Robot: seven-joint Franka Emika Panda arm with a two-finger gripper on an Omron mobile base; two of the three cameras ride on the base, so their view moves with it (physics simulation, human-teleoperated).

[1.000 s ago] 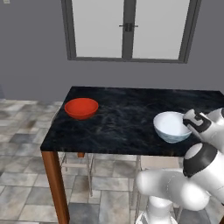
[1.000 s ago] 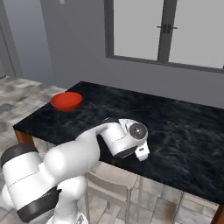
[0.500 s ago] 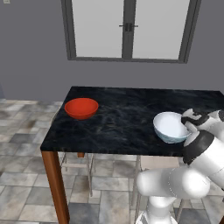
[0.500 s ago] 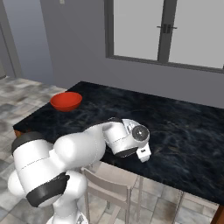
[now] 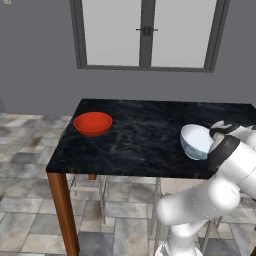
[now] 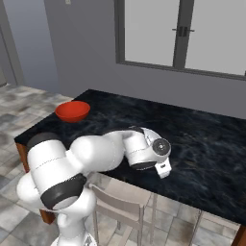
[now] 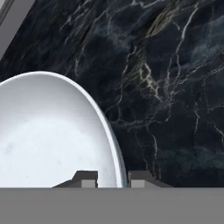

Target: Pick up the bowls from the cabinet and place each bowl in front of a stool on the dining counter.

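Resting near the front edge of the dining counter [image 5: 140, 135], the white bowl [image 7: 48, 135] looks rigid, glossy and probably breakable, so its thin rim seems the only good hold, and the gripper [image 7: 112, 178] is closed on this rim.

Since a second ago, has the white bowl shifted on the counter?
Yes. The white bowl has tipped away from the red bowl and sits about as near the dining counter front edge.

Glossy white arm [image 6: 91, 156], dark joints
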